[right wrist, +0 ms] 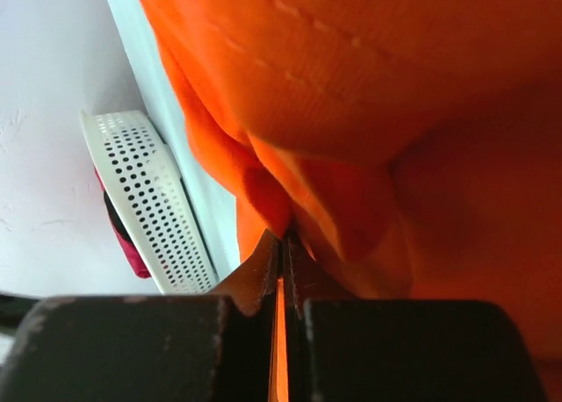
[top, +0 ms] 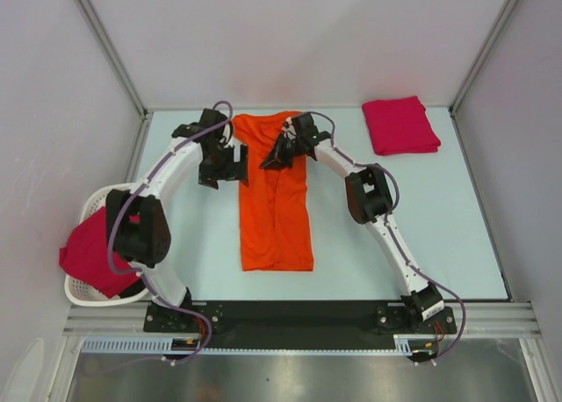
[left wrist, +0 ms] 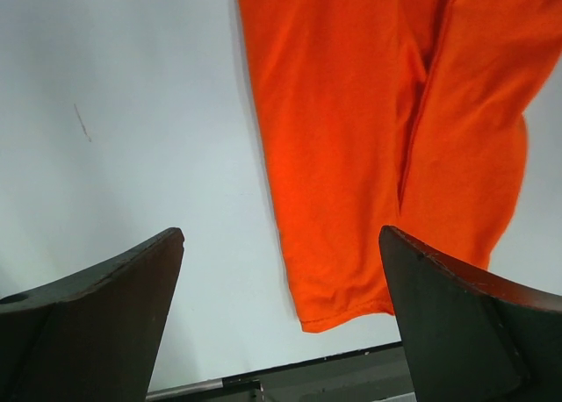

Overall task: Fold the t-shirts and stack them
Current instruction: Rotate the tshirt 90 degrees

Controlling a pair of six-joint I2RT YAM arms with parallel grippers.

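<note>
Pale worktop (top: 439, 235) and, dead centre, the orange shirt (top: 277, 213): flat, sides folded in to a long narrow strip, hem toward the arms and collar end at the far side. Off the left edge sits the basket (top: 81, 292) with a crimson shirt (top: 88, 253) draped over its rim. A second crimson shirt (top: 399, 125) lies folded in the far right corner, well apart from the orange one.

Now the small stuff. The right fingers (right wrist: 250, 279) are pinched tight on a bunched fold of orange cloth at the collar end, cloth squeezed between them. The left fingers (left wrist: 105, 314) stand wide, holding nothing, over bare worktop just beside the strip's left edge.

My read: the lengthwise side fold is still being straightened. Next, the right fingers need to let go and the left to close on the strip's left edge nearer the hem, before the collar end is carried down toward the hem, level, so the strip doesn't skew.

The tally: three shirts, one orange and two crimson; one basket.
</note>
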